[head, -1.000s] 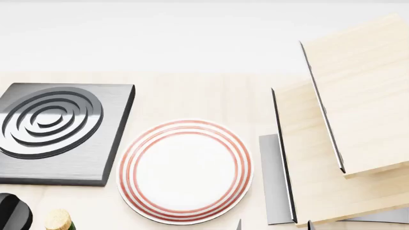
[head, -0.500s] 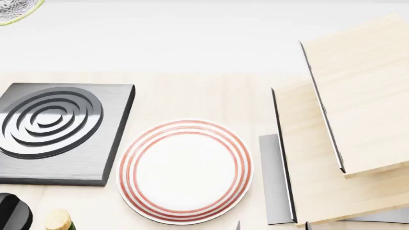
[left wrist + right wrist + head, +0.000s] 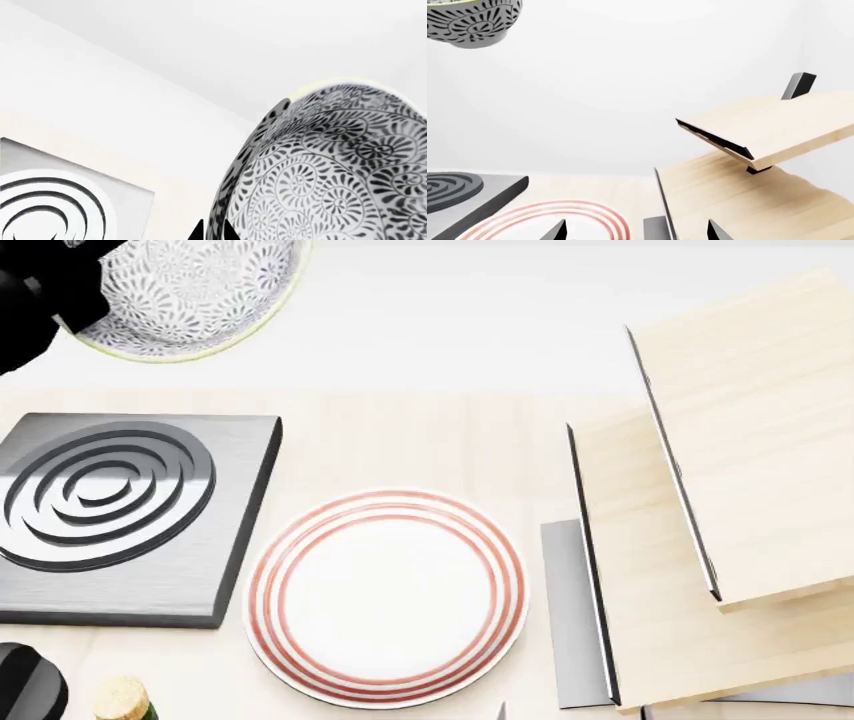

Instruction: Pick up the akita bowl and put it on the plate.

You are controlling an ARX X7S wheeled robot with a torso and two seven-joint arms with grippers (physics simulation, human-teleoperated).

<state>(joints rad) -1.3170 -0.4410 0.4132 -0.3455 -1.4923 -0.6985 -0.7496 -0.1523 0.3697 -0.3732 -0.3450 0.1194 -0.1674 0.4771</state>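
- Bowl [image 3: 187, 295]: I carry it in the air on my left gripper [image 3: 40, 290], pinched at the rim it seems, beyond the burner [image 3: 114, 515].
- Plate [image 3: 387, 597]: bare, awaiting it.
- Right gripper [image 3: 634, 232]: parked low, spread apart.

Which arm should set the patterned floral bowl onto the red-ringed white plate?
Left. The left gripper already carries the grey-blue floral ceramic bowl, raised behind the square dark-grey burner; the red-ringed white plate lies bare. The right gripper holds nothing.
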